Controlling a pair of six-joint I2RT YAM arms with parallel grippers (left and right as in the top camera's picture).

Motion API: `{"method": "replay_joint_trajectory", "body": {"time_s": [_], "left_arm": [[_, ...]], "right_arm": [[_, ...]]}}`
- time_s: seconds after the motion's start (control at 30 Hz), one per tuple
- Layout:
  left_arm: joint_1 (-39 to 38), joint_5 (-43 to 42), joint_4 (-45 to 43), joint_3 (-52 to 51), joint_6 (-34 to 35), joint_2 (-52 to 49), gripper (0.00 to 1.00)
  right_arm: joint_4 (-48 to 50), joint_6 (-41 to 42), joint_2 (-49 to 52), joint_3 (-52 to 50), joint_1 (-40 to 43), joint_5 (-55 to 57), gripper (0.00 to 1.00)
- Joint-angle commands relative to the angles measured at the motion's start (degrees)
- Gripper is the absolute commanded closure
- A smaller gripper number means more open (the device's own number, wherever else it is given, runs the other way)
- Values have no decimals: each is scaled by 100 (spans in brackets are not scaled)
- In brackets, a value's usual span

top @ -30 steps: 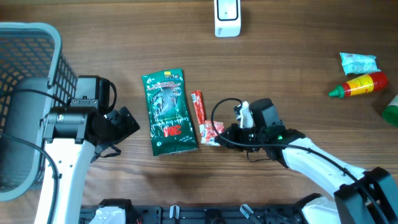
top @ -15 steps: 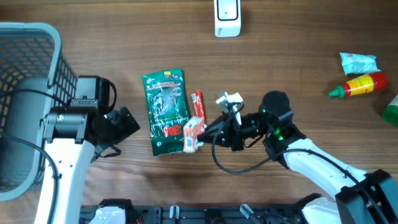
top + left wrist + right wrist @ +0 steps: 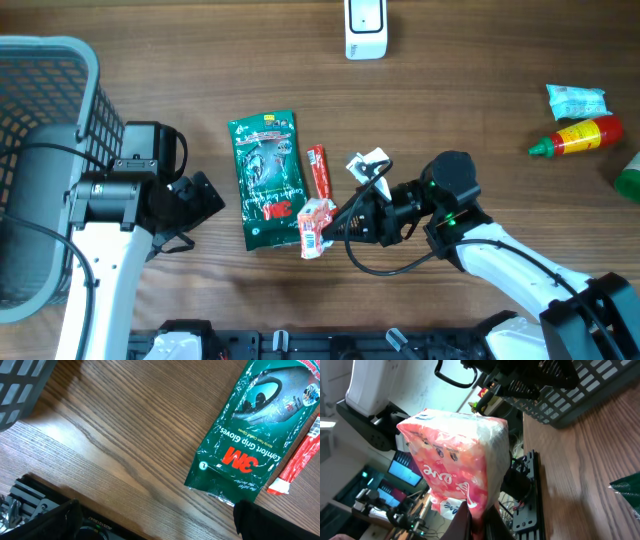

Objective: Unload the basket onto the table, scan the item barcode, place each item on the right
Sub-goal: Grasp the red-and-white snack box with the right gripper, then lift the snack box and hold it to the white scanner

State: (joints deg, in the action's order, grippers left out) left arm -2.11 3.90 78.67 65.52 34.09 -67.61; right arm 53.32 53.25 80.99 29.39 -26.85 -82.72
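Note:
My right gripper (image 3: pixel 336 227) is shut on the item, a pink-and-white soft packet (image 3: pixel 315 226), and holds it off the table just right of the green glove pouch. In the right wrist view the packet (image 3: pixel 457 465) fills the middle, pinched by its lower edge in that gripper (image 3: pixel 479 522). No barcode shows on the faces I see. The white scanner (image 3: pixel 365 28) stands at the far edge, well away from the packet. My left gripper (image 3: pixel 203 199) rests open left of the pouch, its dark fingers (image 3: pixel 257 519) wide apart with nothing between them.
A green 3M glove pouch (image 3: pixel 271 180) and a red stick pack (image 3: pixel 319 172) lie at the centre. A grey basket (image 3: pixel 50 120) stands at the left. At the right edge lie a red-and-yellow bottle (image 3: pixel 585 136), a pale blue packet (image 3: pixel 576 100) and a green thing (image 3: pixel 630 178).
My right gripper has lifted the pink packet off the table beside the red stick and swung it left, with the arm now pointing toward the pouch. The left arm has stayed still.

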Motion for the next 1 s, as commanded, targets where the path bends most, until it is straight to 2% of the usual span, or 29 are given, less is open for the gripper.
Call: {"method": "replay_joint_trajectory", "body": {"time_s": [0.0, 0.03, 0.1, 0.17, 0.23, 0.3, 0.53, 0.63, 0.7, 0.87, 0.97], "left_arm": [[37, -24, 2, 4, -87, 0, 0], [37, -24, 2, 4, -87, 0, 0], [37, -24, 4, 4, -87, 0, 0], [37, -24, 2, 4, -87, 0, 0], [37, -24, 2, 4, -87, 0, 0], [37, -24, 4, 4, -87, 0, 0], [37, -24, 4, 4, -87, 0, 0], [37, -24, 2, 4, -87, 0, 0], [37, -24, 2, 4, -87, 0, 0], [37, -24, 2, 4, -87, 0, 0], [37, -24, 2, 4, -87, 0, 0]], "right_arm": [[52, 26, -37, 17, -9, -76, 96], [37, -267, -37, 15, -9, -85, 96], [-280, -1965, -31, 15, -9, -46, 96], [-876, -3158, -31, 15, -9, 490, 96], [-1735, -3928, -31, 15, -9, 2044, 96], [-2144, -4833, -31, 15, -7, 3816, 96], [-1187, -5949, -138, 374, -9, 6017, 96], [-1209, -6255, -184, 675, -9, 6961, 96], [-1493, -6695, -181, 1023, -9, 7617, 96], [-3375, -8837, 83, 2511, 7, 8537, 96], [-3694, -9261, 321, 3049, 68, 8644, 96]]}}
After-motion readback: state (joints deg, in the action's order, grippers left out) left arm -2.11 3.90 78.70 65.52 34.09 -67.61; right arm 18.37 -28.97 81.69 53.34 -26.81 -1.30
